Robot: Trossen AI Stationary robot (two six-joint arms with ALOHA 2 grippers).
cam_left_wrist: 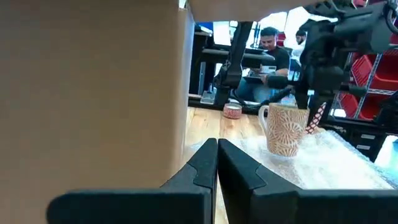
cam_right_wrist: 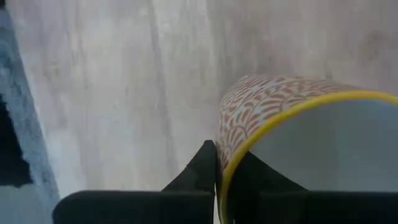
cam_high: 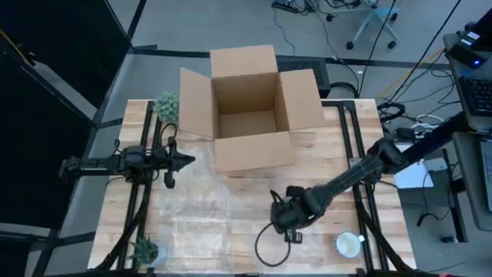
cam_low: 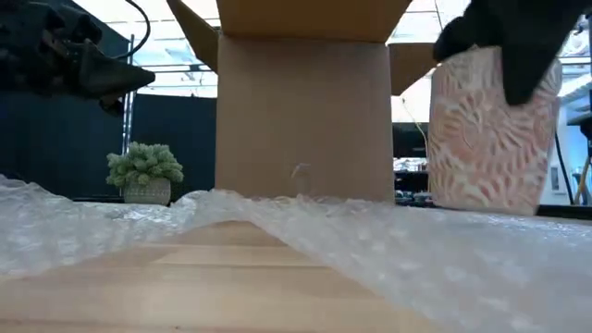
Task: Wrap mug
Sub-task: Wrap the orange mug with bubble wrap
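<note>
the right arm slants in from the table's right edge, its right gripper [cam_right_wrist: 217, 177] clamped on the rim of the white mug with an orange pattern and yellow lip [cam_low: 486, 129], which stands on the clear bubble wrap sheet [cam_low: 444, 259] near the front edge. the left gripper [cam_left_wrist: 217, 165], fingers together, hovers by the left edge beside the open brown cardboard box [cam_high: 250, 115]. the mug's handle is hidden in the low view.

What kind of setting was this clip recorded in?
Most likely a robotics lab or workshop, not a home. A person sits at a desk behind the table, red shelving stands nearby, and cables trail over the floor past the wooden table and cardboard box.
</note>
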